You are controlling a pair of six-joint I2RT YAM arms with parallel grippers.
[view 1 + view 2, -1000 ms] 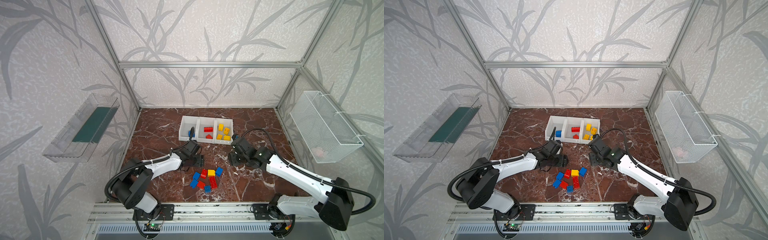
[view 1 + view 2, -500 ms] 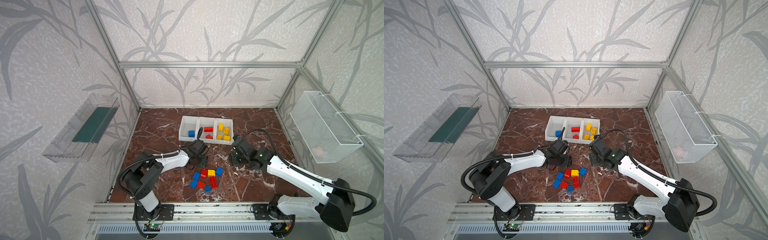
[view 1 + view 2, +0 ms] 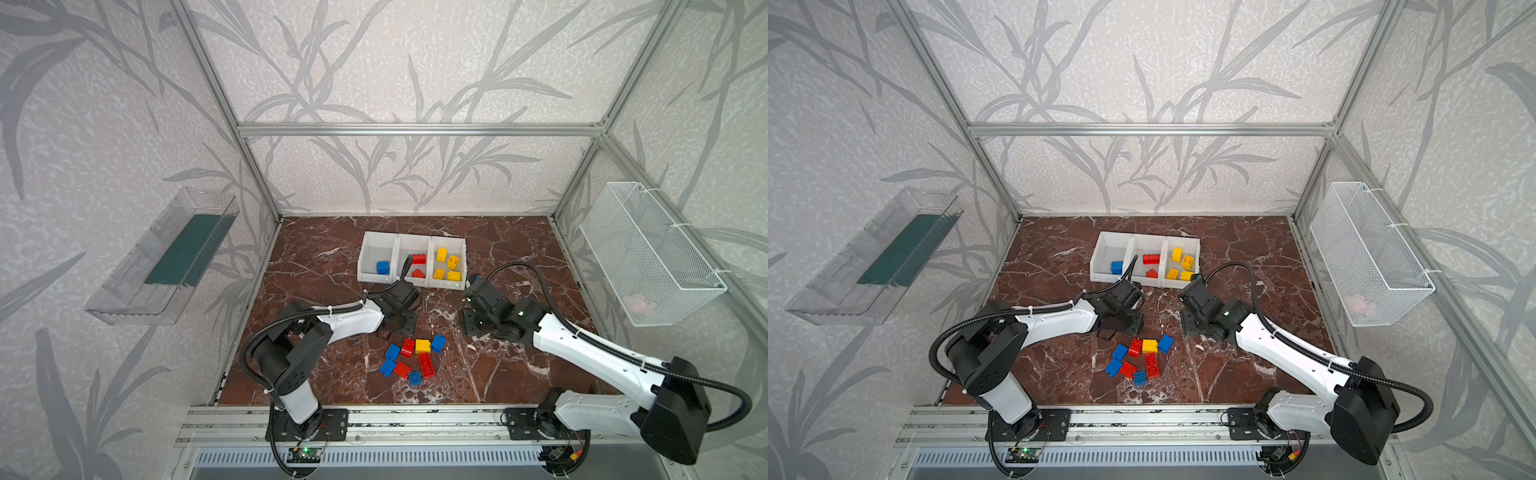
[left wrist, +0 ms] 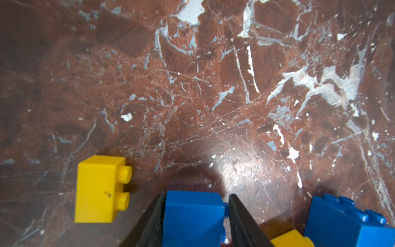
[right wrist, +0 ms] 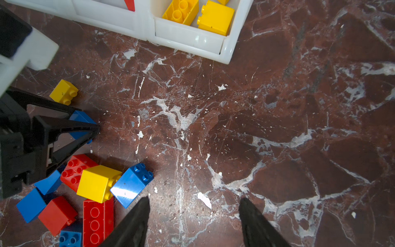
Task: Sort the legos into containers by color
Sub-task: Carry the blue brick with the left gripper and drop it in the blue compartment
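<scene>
Left gripper (image 4: pixel 197 193) seems clamped on the blue lego (image 4: pixel 192 218) between its jaws: light, rigid, slick; flat side walls grip best. Right gripper (image 5: pixel 194 198) stands open, empty, loose legos (image 5: pixel 96 186) beside it.

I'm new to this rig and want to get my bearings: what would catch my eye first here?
The heap of loose red, blue and yellow legos near the front of the dark marble floor stands out, with the containers, three joined white bins partly filled by colour, behind it. The left gripper has its jaws against both sides of a blue brick beside the heap; the right gripper hangs open over bare floor.
</scene>
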